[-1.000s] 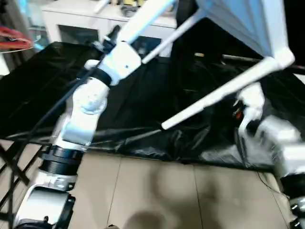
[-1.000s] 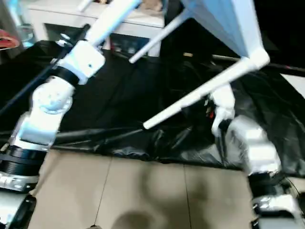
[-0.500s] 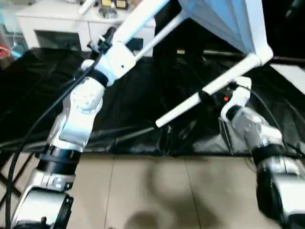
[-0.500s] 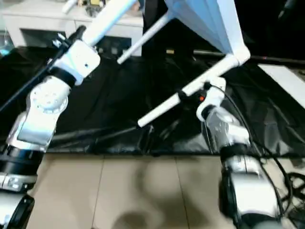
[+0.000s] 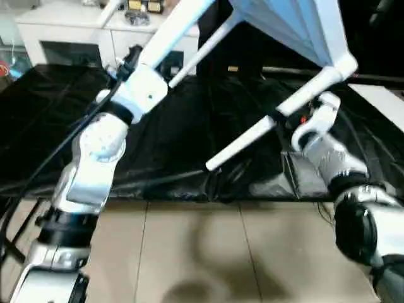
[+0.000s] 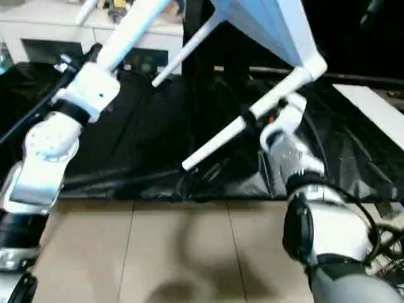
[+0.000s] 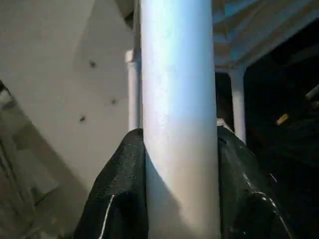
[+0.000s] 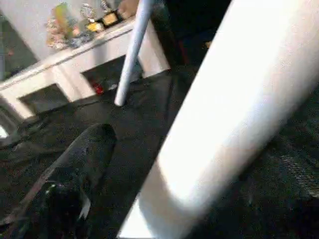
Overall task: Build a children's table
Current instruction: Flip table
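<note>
Left hand (image 7: pixel 179 199) clamped on smooth white tubular leg (image 5: pixel 180 24), black fingers (image 7: pixel 119 194) on both sides; leg's long axis runs up and away from wrist toward tabletop (image 5: pixel 297 25), held tilted in air above black-draped surface (image 5: pixel 50 126). Tabletop: white plastic, ribbed underside. Second leg (image 5: pixel 265 129) slants down from corner socket, free end toward floor. Right hand (image 5: pixel 284 118) at that leg's mid-length; one finger (image 8: pixel 75 169) beside tube, apart. Open or gripping: still open, closing.
</note>
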